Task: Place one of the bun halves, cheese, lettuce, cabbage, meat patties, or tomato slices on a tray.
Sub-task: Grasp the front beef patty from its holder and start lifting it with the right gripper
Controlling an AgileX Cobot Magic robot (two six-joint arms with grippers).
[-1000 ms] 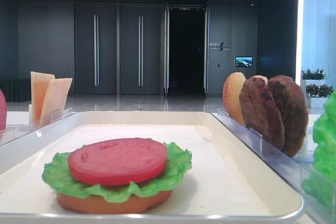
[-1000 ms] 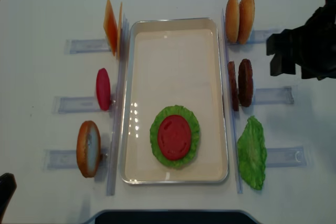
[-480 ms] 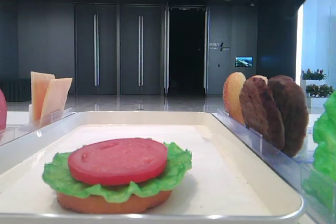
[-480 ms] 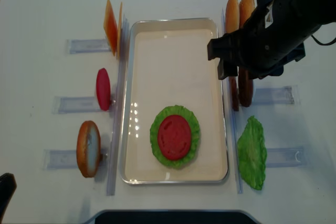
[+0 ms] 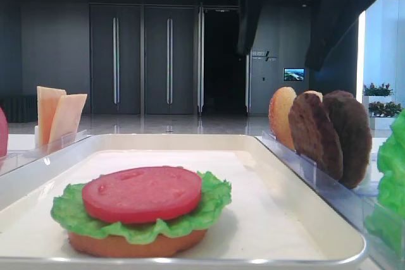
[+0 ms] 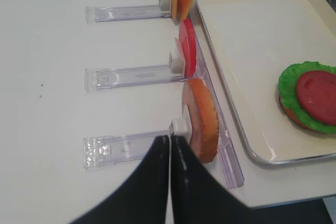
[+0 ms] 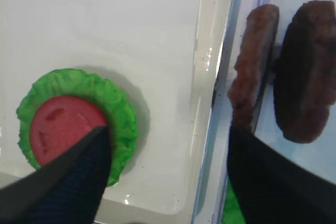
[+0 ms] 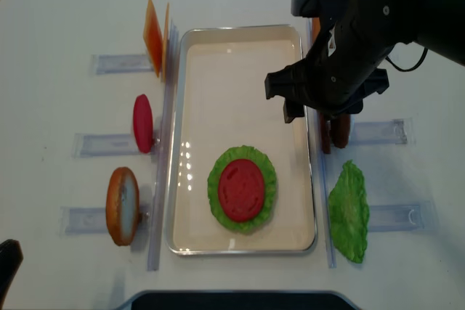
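Observation:
The cream tray [image 8: 182, 143] holds a stack near its front: a bun half [image 5: 136, 243], lettuce [image 8: 267, 172] and a tomato slice [image 8: 241, 189] on top. My right gripper [image 8: 311, 112] hangs open and empty above the tray's right rim, beside the two upright meat patties [image 7: 307, 72], which my arm partly hides from above. In the right wrist view the rim [image 7: 210, 129] lies between the open fingers [image 7: 68, 182]. My left gripper [image 6: 169, 140] is shut on nothing, next to a standing bun half [image 6: 202, 121].
Clear racks flank the tray. On the left stand cheese slices [image 8: 155, 34], a tomato slice [image 8: 142, 123] and a bun half [image 8: 122, 205]. On the right, a lettuce leaf [image 8: 349, 212] stands in the rack by the rim, and a bun [image 5: 281, 118] stands behind the patties.
My right arm has swung in from the right edge of the table to above the tray's right rim and the patties, still open. The left gripper has not moved.

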